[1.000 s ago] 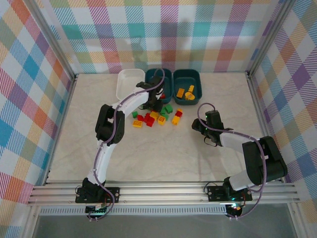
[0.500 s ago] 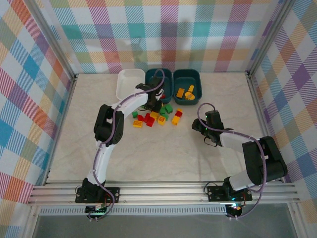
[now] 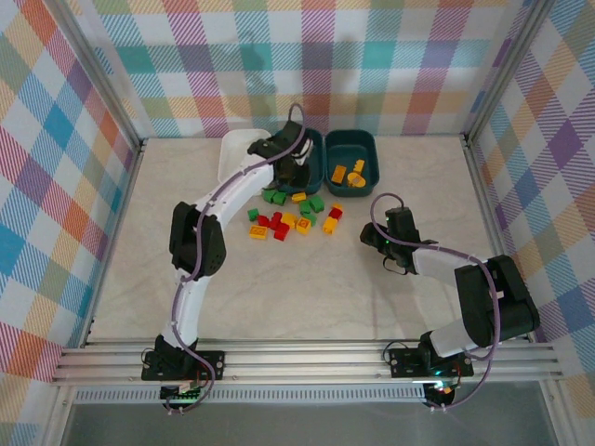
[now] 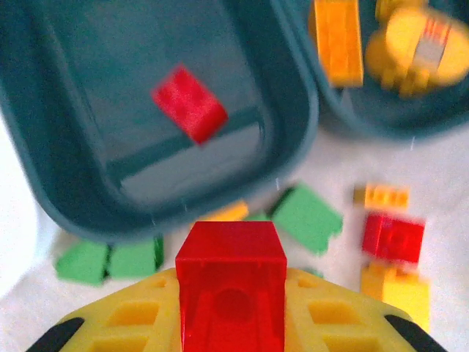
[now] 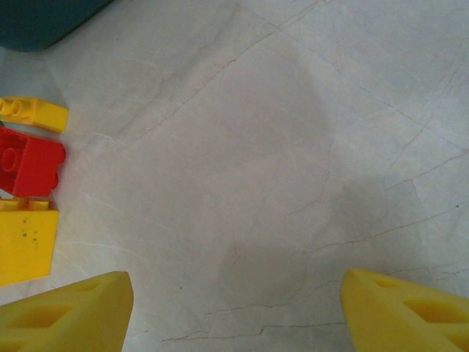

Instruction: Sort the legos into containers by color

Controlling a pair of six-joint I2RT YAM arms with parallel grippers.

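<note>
Left gripper (image 3: 296,173) clamped on a small red plastic toy brick (image 4: 231,273) above the tubs.

The held brick sat between the yellow fingers (image 4: 128,323), over the near rim of the middle dark teal plastic tub (image 4: 44,147), which held another red brick (image 4: 189,103). The right dark teal tub (image 3: 372,156) held yellow-orange bricks (image 4: 338,40); the white plastic tub (image 3: 231,153) stood on the left. Loose green, red and yellow bricks (image 3: 296,219) lay near the tubs on the pale marbled table (image 3: 279,288). The right gripper (image 5: 234,308) hung with jaws apart over bare table, gripping nothing.
</note>
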